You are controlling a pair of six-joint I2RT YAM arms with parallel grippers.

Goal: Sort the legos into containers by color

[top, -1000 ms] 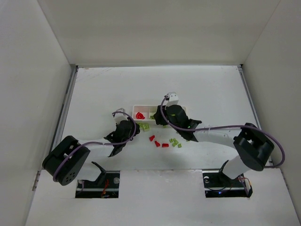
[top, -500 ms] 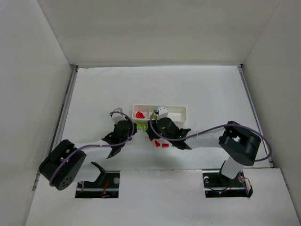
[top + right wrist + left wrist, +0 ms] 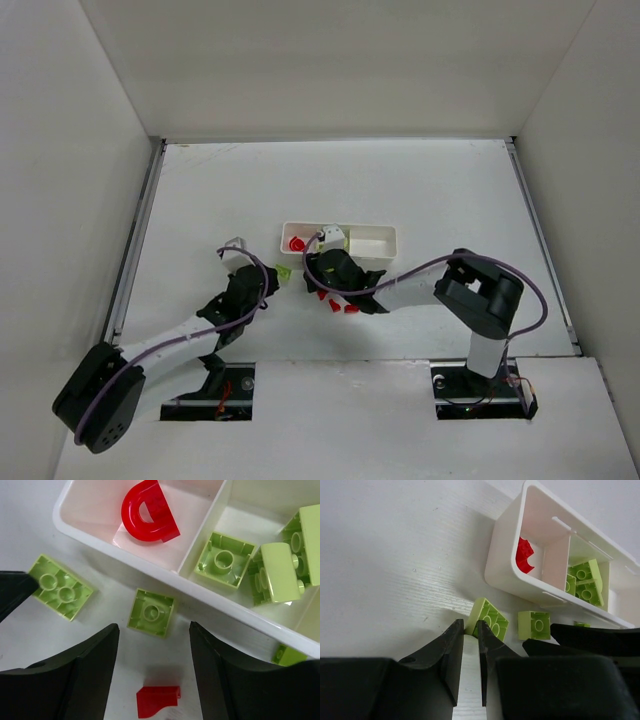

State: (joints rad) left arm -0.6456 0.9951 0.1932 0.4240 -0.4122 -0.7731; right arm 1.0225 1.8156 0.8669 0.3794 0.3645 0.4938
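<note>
The white tray (image 3: 385,232) lies mid-table. Its left compartment holds a red arch piece (image 3: 147,512). The middle compartment holds pale yellow-green bricks (image 3: 225,560). My left gripper (image 3: 471,625) is nearly shut, pinching the corner of a pale yellow-green two-by-three brick (image 3: 489,620) just in front of the tray's left end (image 3: 502,565). In the top view the left gripper (image 3: 272,280) holds this brick (image 3: 284,272). My right gripper (image 3: 152,635) is open above the table beside the tray wall (image 3: 125,562). A square yellow-green brick (image 3: 150,612) and a red brick (image 3: 157,700) lie between its fingers.
More red bricks (image 3: 340,307) lie on the table in front of the tray, by the right gripper (image 3: 318,280). A brighter green brick (image 3: 287,655) sits against the tray's front wall. The two grippers are close together. White walls enclose the table.
My right gripper has moved left, from over the tray to the loose bricks in front of it. My left arm has drawn back and left, with the yellow-green brick at its tips.
</note>
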